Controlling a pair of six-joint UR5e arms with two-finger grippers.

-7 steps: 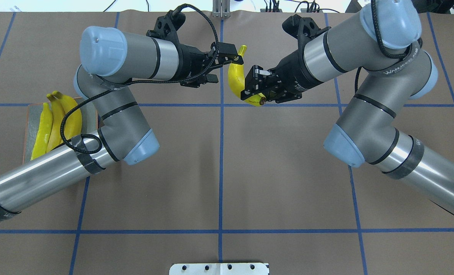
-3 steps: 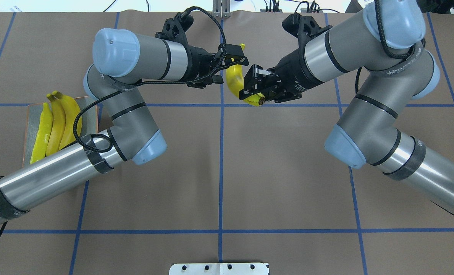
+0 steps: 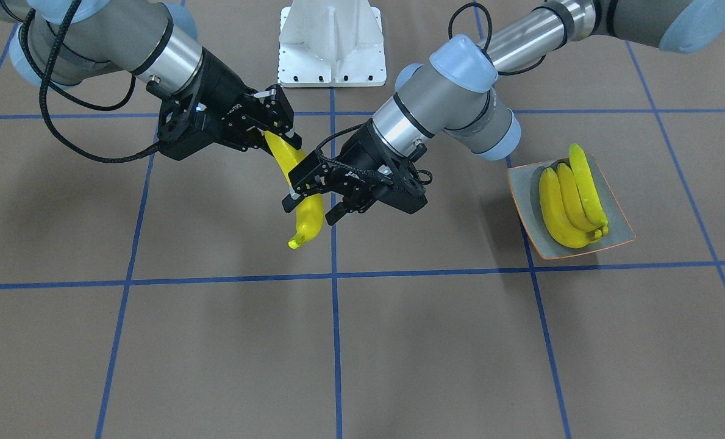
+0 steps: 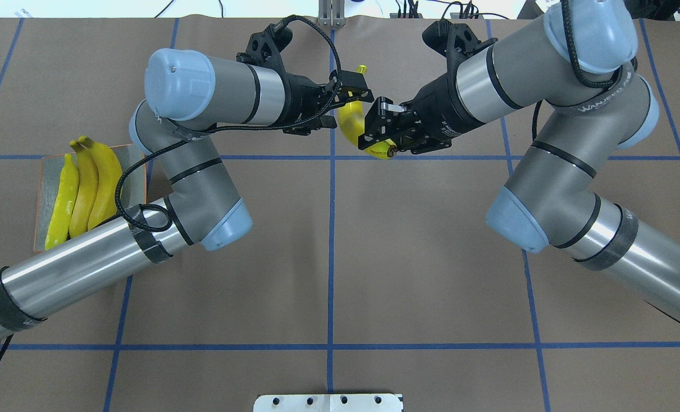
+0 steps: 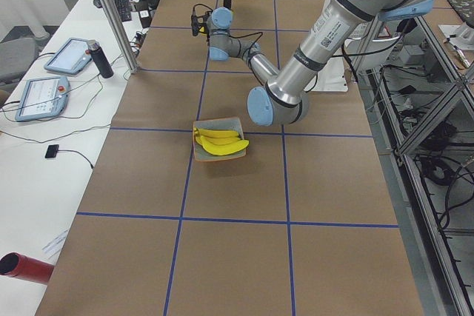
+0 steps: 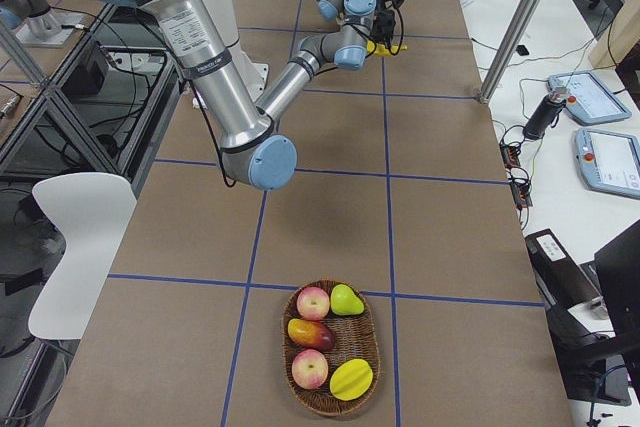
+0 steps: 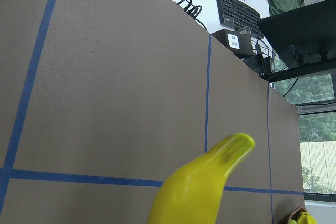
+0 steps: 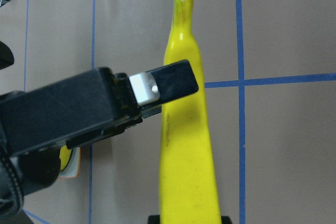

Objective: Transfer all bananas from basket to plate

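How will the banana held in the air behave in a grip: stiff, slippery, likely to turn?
Probably stiff: the banana, held by the right gripper near one end, juts out without sagging. Its skin looks smooth and glossy, so it may slip or pivot between the fingers. Being curved, it would likely rock rather than roll.

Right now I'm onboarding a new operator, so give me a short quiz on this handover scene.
1. True or false: the plate lies on the robot's right side.
2. Which gripper is clamped on the raised banana? A. left B. right C. neither
3. Fill in: ____ bananas lie on the plate.
Key: 1 false, it is on the robot's left. 2 B: the right gripper grips one end, while the left gripper only straddles the banana with its jaws open. 3 three.
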